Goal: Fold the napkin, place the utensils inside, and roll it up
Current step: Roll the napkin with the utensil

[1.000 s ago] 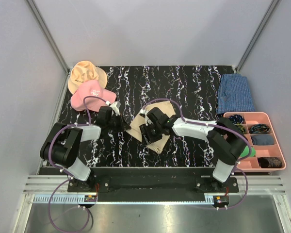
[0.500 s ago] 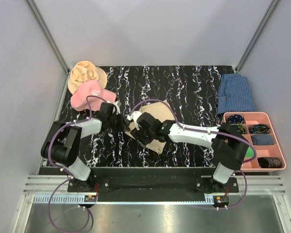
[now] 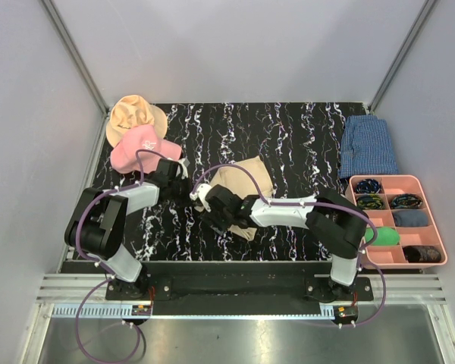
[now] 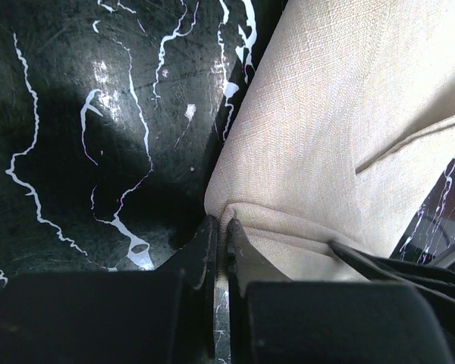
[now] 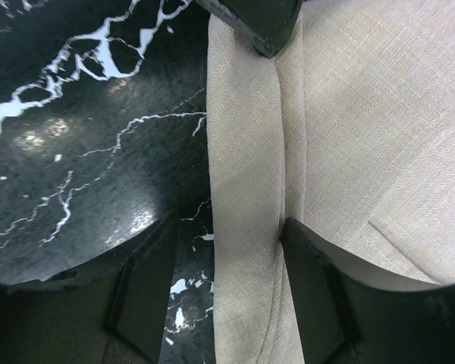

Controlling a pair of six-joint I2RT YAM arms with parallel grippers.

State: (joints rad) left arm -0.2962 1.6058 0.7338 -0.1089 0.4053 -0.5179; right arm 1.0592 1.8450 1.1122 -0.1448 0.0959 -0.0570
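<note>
Left gripper: my left gripper (image 4: 221,250) has its jaws pressed together, pinching a corner of the napkin (image 4: 341,129) right at the tips.
Right gripper: my right gripper (image 5: 227,265) stands with its jaws apart, straddling a raised ridge of cloth along the napkin's edge; nothing is clamped.
Napkin: it lies on the surface (image 3: 288,136), spreading out ahead of both grippers, with its near-left edge between them; in the top view the 2 grippers meet at that edge.
Utensils: I cannot make them out in any view.
Step in hand: as I judge it, the rolling or folding of the napkin's edge, with my left gripper anchoring the corner.
Next move: it calls for my left letting go of the corner, then closing my right gripper on the ridge between its jaws, then turning the edge over toward the far side.
</note>
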